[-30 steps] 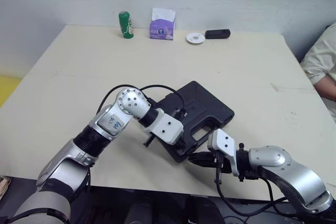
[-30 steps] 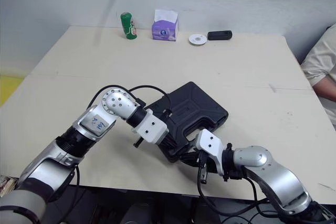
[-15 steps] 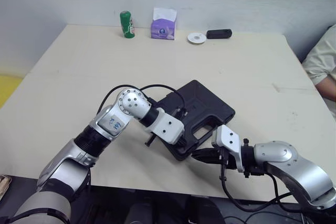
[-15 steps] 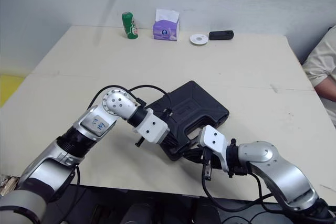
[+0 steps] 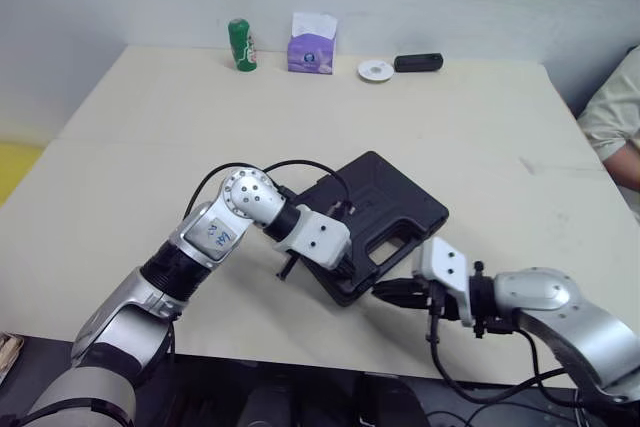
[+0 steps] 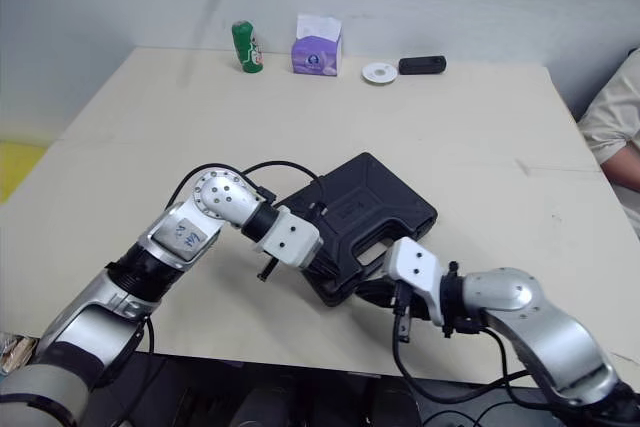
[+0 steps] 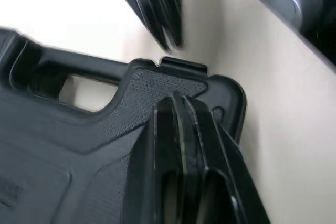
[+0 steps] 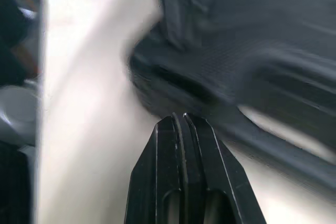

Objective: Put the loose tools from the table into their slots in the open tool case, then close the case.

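Comparing this moment with one second ago, the right gripper (image 5: 388, 293) has drawn back toward the robot's right, along the near edge of the tool case (image 5: 390, 209). Its wrist housing now sits further from the case handle. The left gripper (image 7: 181, 100) and the case have not shifted on the bench (image 5: 150, 147).

The case lies near the front middle of the bench with its lid down flat, so the closing step is judged to be done or nearly done. Whether the latches are engaged cannot be told. The withdrawal of the right arm suggests that its press on the front edge is finished.

Gripper state:
- Left gripper: the fingers are pressed together with no gap and nothing between them. The tips rest on the textured lid at the near corner, beside the handle cut-out, apparently holding the lid down.
- Right gripper: the fingers are pressed together and hold nothing. The tip points at the front edge of the case, just beside it. Contact cannot be confirmed.
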